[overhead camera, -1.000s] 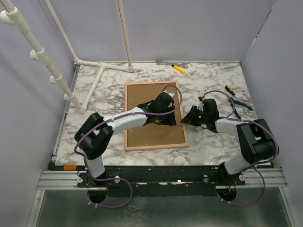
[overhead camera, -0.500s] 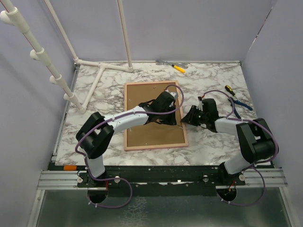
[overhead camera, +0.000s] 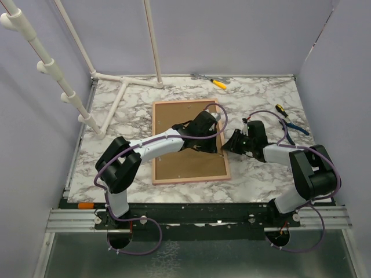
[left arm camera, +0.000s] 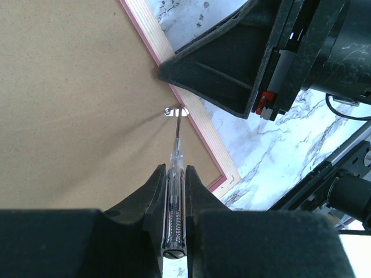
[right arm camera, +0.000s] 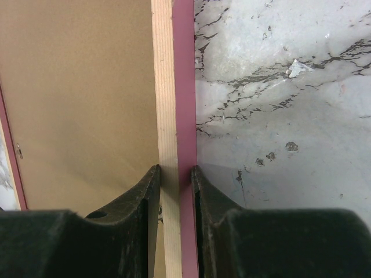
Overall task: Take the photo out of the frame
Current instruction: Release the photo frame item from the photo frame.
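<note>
Work on the frame (overhead camera: 188, 165) is at an early stage. It lies face down near the middle of the marble table (overhead camera: 261, 98), its long sides running from the near edge toward the far edge. Its brown backboard (left arm camera: 69, 104) is still seated inside the pink border. The photo is out of sight, presumably still beneath that board, so nothing has been taken out yet.

The left gripper (left arm camera: 174, 174) is closed narrowly on a slim clear-handled screwdriver (left arm camera: 174, 231). The screwdriver's tip meets a small metal retaining tab (left arm camera: 174, 110) at the frame's right rail. The right gripper (right arm camera: 175, 171) is clamped on that same rail from the table side, one finger on the inner wooden face and one on the outer pink face, apparently steadying it.

Turning back this tab and any others, lifting the board and drawing out the print all appear to remain.

Compared with a second ago, the left arm's wrist has edged slightly toward the far right of the frame and its elbow has swung a little. The right arm and the frame sit where they were.
</note>
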`<action>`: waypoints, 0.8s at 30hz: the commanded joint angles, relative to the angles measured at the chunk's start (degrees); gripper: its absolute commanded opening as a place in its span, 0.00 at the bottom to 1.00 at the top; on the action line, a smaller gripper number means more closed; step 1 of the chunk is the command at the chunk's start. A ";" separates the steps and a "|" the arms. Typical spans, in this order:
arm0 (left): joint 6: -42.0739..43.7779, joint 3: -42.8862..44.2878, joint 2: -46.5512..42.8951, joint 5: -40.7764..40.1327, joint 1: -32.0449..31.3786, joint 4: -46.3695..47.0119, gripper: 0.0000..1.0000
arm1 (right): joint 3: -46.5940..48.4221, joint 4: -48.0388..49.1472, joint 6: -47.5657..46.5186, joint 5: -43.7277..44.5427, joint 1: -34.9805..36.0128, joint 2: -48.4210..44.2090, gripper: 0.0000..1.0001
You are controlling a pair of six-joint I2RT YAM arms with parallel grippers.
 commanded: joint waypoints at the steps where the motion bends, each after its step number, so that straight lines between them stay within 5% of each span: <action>1: 1.16 0.49 2.68 2.64 -1.51 -5.87 0.00 | 1.24 -0.88 -0.71 3.12 0.18 1.93 0.26; 24: 3.94 0.30 2.96 5.18 -1.53 -9.55 0.00 | 1.90 -1.51 -0.83 3.47 0.20 2.48 0.26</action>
